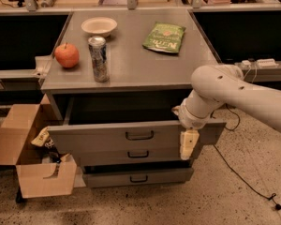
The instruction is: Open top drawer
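The top drawer is the widest grey drawer of the cabinet. It stands pulled out toward me, with a dark gap behind its front and a small dark bar handle at centre. My gripper hangs down at the right part of that drawer front, to the right of the handle and apart from it. Two pale fingers show, one before the drawer front and the tip of the other behind it. The white arm reaches in from the right.
Two shorter grey drawers sit below. On the cabinet top are a red apple, a can, a white bowl and a green chip bag. Open cardboard boxes stand at the left. A cable runs on the floor at right.
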`<state>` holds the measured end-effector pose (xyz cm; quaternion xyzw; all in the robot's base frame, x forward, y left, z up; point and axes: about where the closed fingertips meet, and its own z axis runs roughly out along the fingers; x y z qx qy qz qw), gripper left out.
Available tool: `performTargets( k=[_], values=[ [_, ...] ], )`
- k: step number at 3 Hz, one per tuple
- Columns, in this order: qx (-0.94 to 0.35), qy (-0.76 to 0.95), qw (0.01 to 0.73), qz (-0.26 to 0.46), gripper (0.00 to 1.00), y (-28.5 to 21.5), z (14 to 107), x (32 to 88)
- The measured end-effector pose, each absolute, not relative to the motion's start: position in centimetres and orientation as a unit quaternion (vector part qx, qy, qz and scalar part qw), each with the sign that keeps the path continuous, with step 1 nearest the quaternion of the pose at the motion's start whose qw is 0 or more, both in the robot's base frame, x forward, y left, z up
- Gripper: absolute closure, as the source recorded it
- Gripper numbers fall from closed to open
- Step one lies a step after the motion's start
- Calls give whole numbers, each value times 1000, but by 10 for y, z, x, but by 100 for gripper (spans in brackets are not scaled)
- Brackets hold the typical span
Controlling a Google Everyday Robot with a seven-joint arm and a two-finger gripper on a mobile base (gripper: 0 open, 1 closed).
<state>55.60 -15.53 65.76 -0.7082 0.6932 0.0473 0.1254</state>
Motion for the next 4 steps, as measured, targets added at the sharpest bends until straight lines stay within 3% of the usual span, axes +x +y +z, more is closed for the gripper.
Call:
performTargets(
  k=[1, 2, 4],
  values=[
    [-711, 693, 97, 63, 16, -162, 654, 542],
    [-706, 700, 79, 71, 47, -172, 658, 513],
    [-692, 711, 84, 87, 93, -186, 652, 476]
  ],
)
